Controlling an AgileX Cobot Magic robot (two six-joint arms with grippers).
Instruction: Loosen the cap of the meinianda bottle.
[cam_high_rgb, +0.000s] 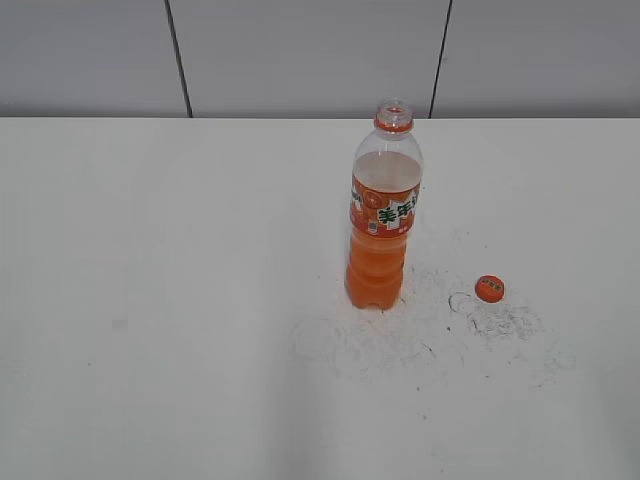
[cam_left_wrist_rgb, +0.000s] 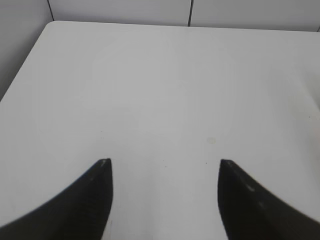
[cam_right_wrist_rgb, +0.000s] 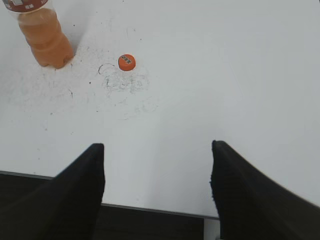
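Note:
The meinianda bottle (cam_high_rgb: 381, 215) stands upright on the white table, with orange drink, an orange-red label and an orange neck ring; its mouth is bare. Its lower part shows at the top left of the right wrist view (cam_right_wrist_rgb: 45, 37). The small orange cap (cam_high_rgb: 489, 288) lies flat on the table to the bottle's right, apart from it, and also shows in the right wrist view (cam_right_wrist_rgb: 126, 62). My right gripper (cam_right_wrist_rgb: 157, 150) is open and empty over the table's near edge, well short of the cap. My left gripper (cam_left_wrist_rgb: 165, 162) is open and empty over bare table. Neither gripper shows in the exterior view.
The white table (cam_high_rgb: 150, 300) has scuffed, scratched marks (cam_high_rgb: 430, 320) around the bottle's base and the cap. A grey panelled wall (cam_high_rgb: 300, 50) runs behind the far edge. The table's near edge (cam_right_wrist_rgb: 150, 209) lies under my right gripper, and its left corner (cam_left_wrist_rgb: 50, 25) shows in the left wrist view.

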